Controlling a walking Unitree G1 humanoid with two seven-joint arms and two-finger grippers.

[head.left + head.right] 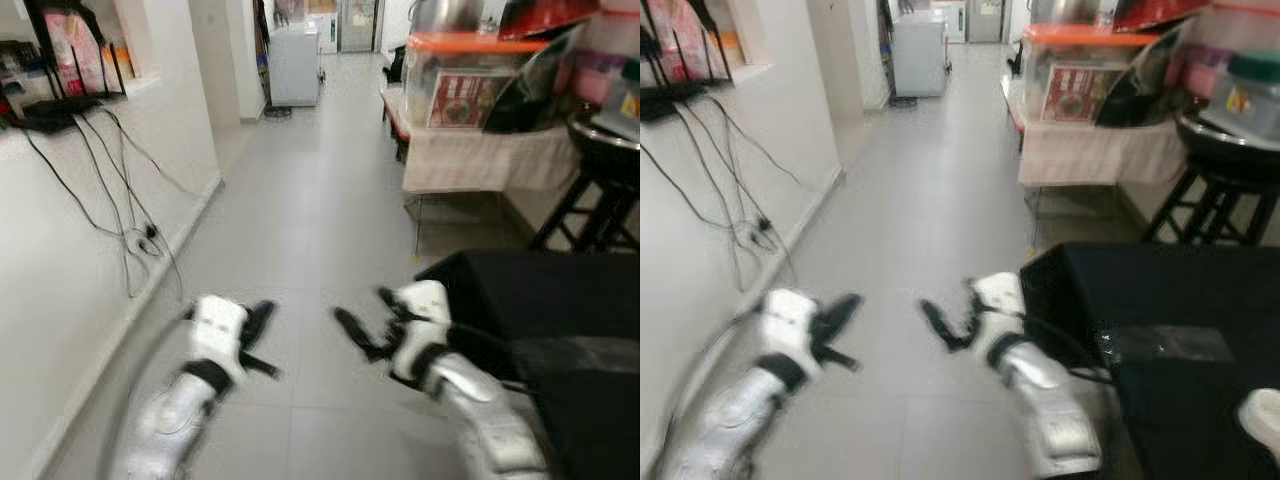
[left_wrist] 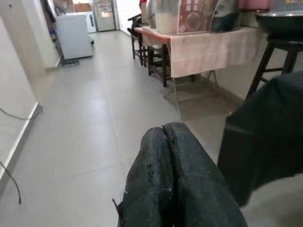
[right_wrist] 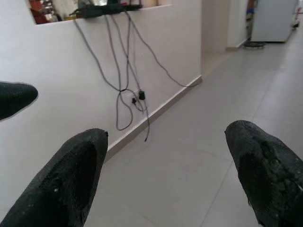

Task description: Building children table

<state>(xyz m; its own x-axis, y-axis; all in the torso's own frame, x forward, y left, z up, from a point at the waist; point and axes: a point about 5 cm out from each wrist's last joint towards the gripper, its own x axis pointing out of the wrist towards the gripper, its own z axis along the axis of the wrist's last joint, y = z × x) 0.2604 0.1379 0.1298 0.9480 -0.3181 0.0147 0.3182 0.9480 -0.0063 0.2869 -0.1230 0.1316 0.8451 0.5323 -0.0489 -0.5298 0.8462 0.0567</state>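
Left claw (image 1: 262, 335): held low over the tiled floor (image 1: 300, 230), its two black fingers (image 2: 175, 184) pressed flat together with no gap — nothing between them, nothing touched.
Right claw (image 1: 372, 320): also low over the floor, beside my left one but apart from it; the fingers (image 3: 71, 179) stand wide apart with bare floor and wall showing between them — empty.
Task's thing: I can't pick out any children's table or its parts here.
Black block (image 1: 540, 300): a dark, cloth-like mass just at my right arm; I can't tell what it is.
Surface ahead (image 1: 480, 150): on my right, draped in a pale cloth, carrying a clear storage box with an orange lid (image 1: 470, 75).
Black stool (image 1: 595, 190): next to that surface, with a dark round pan on top.
Wall (image 1: 90, 230): on my left, white, with black cables (image 1: 125, 215) hanging from a ledge down to the skirting.
Far end: a white appliance (image 1: 294, 62) stands at the end of the corridor.
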